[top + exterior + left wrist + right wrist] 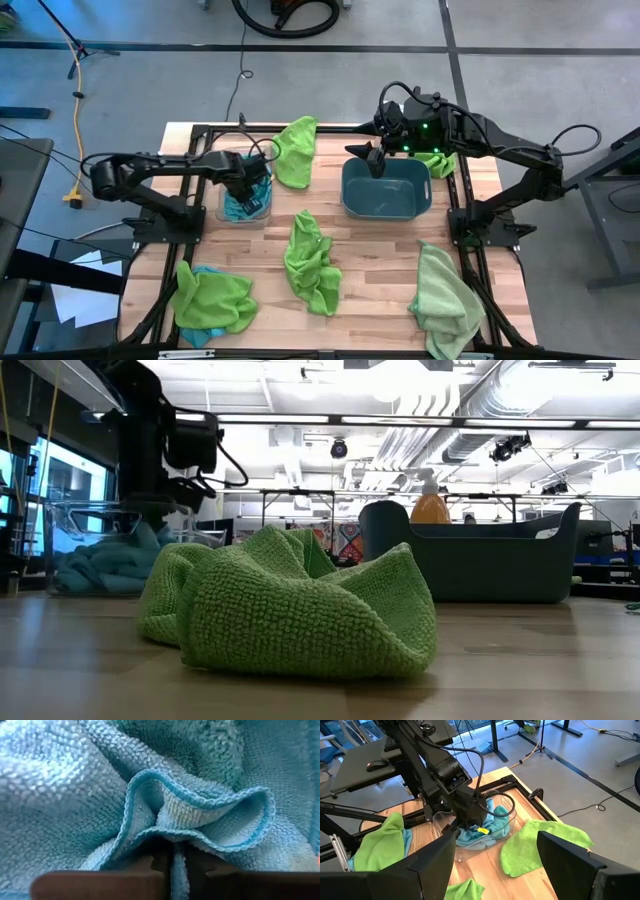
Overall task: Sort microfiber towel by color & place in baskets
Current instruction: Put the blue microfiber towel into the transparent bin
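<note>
Clear bin [243, 199]: stands near the left edge of the worktop, toward the far side. It holds a bunched blue towel [240, 207], seen through the clear wall in the low view [100, 565]. The left gripper [251, 185] reaches down into this bin. In the left wrist view its fingers [150, 865] are pressed close together with a fold of the blue towel [200, 815] pinched between them.

Teal-grey tub [386, 187]: stands toward the far right of the worktop. Its visible floor is bare. The right gripper [374, 157] hangs over the tub's far left rim, fingers [432, 865] spread wide and holding nothing.

Loose towels on the worktop:
- A green towel [296, 150] lies at the far edge, between the bin and the tub.
- A crumpled green towel [312, 260] lies at the centre, toward the near edge; it fills the foreground of the low view [290, 605].
- A green towel on top of a blue one [210, 297] lies at the near left corner, the blue showing at its near edge.
- A pale green towel [445, 300] lies at the near right corner.
- A small patch of green cloth [437, 163] shows at the tub's far right corner, partly under the right arm; whether it lies inside or outside the tub cannot be told.

An orange bottle [430, 508] shows behind the tub in the low view.
</note>
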Available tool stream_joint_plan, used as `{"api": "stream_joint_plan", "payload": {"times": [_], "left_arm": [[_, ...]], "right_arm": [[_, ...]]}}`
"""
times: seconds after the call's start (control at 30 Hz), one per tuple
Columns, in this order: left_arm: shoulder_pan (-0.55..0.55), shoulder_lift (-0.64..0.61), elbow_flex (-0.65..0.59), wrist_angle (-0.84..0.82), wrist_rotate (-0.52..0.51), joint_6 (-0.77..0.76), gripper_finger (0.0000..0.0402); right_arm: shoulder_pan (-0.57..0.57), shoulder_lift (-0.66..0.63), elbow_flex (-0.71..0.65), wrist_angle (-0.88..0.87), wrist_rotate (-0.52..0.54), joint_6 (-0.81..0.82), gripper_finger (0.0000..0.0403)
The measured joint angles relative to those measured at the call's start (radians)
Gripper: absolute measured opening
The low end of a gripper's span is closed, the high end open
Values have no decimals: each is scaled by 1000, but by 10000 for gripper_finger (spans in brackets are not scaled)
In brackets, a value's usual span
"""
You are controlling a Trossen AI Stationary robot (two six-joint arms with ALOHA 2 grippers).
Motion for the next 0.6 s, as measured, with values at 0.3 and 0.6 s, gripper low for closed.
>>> {"api": "stream_joint_plan", "payload": {"times": [0.3,0.6], "left_arm": [[-1,-45,115,-92,19,43,134],[-1,-127,234,-243,11,46,197]], "right_arm": [[0,0,0,0,0,-7,277],[0,0,0,0,-1,-27,277]]}}
